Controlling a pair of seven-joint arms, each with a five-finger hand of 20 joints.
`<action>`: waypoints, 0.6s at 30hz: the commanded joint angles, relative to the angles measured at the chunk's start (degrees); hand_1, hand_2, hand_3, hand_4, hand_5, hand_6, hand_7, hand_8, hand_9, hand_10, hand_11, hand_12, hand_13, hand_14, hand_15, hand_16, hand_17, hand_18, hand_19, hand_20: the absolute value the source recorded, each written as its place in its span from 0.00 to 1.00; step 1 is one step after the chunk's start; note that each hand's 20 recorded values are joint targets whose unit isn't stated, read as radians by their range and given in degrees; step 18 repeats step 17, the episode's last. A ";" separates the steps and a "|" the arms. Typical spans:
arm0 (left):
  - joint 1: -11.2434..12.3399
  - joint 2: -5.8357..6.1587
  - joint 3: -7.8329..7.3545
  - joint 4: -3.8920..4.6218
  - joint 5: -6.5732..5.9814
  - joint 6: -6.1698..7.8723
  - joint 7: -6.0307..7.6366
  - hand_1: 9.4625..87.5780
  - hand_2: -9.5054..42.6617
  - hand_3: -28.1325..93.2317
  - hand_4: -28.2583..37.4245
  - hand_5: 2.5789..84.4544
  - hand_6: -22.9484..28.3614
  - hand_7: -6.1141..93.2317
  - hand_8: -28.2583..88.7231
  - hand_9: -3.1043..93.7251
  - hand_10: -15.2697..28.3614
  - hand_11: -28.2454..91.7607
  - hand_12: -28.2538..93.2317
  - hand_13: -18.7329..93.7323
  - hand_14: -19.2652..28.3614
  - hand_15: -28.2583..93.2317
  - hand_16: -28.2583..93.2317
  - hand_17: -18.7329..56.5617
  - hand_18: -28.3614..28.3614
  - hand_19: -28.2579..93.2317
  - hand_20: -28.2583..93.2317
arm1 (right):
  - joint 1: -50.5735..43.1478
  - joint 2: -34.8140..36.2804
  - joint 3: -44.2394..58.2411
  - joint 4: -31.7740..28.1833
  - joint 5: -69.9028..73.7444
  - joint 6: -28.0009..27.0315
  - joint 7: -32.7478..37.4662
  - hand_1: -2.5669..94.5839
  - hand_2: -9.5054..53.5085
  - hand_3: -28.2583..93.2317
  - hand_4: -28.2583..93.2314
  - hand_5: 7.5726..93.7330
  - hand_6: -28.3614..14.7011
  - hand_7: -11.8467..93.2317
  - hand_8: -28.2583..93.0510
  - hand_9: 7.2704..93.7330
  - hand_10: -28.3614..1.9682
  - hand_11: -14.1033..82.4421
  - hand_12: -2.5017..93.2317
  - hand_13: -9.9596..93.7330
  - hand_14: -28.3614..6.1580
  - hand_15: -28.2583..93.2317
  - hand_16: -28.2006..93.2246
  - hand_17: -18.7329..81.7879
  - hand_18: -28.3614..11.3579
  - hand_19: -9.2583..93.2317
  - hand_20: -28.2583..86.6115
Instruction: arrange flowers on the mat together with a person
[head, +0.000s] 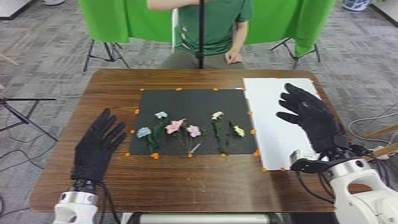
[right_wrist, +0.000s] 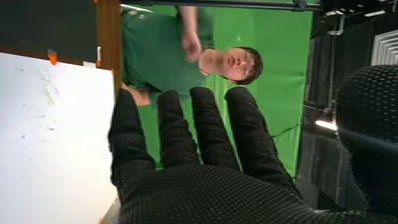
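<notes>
In the head view a dark mat lies on the table with flowers on it: blue ones at the left, pink ones in the middle, a pale yellow one and a yellow one at the right. My left hand is left of the mat, fingers straight. My right hand is open over the white sheet's right side, holding nothing. In the right wrist view my right hand has its fingers extended, and the mat appears beyond the sheet.
A white sheet lies right of the mat, with small green bits on it in the right wrist view. Orange tape pieces mark the mat's edges. A person sits across the table, behind a dark vertical pole.
</notes>
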 joint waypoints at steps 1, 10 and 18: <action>-0.23 -0.13 0.25 0.53 0.45 -0.96 -0.68 0.21 0.10 0.79 0.00 0.30 0.51 0.19 0.17 0.23 0.56 0.35 0.36 0.32 0.67 0.37 0.28 0.10 0.87 0.55 0.30 | -0.05 0.02 0.00 -0.10 -0.40 -0.25 -0.51 0.19 0.11 0.92 0.03 0.26 0.54 0.23 0.17 0.25 0.52 0.21 0.28 0.32 0.48 0.24 0.57 0.20 0.19 0.46 0.45; -1.30 0.29 0.34 1.51 -0.08 -1.57 -1.44 0.21 0.10 0.79 0.00 0.30 0.51 0.20 0.17 0.23 0.56 0.35 0.35 0.32 0.67 0.37 0.28 0.10 0.88 0.55 0.31 | -0.05 0.03 -0.35 0.06 0.45 -0.72 -0.31 0.19 0.11 0.92 0.03 0.26 0.54 0.23 0.17 0.25 0.52 0.21 0.28 0.32 0.48 0.24 0.56 0.20 0.19 0.46 0.45; 0.61 0.30 0.14 0.89 0.18 -1.19 -1.46 0.21 0.10 0.79 0.00 0.30 0.51 0.20 0.17 0.23 0.56 0.35 0.35 0.32 0.67 0.37 0.28 0.09 0.88 0.55 0.31 | 0.22 -0.35 -0.94 0.52 0.20 -1.93 0.36 0.19 0.11 0.92 0.03 0.26 0.53 0.23 0.17 0.25 0.52 0.22 0.28 0.33 0.48 0.25 0.56 0.20 0.19 0.46 0.46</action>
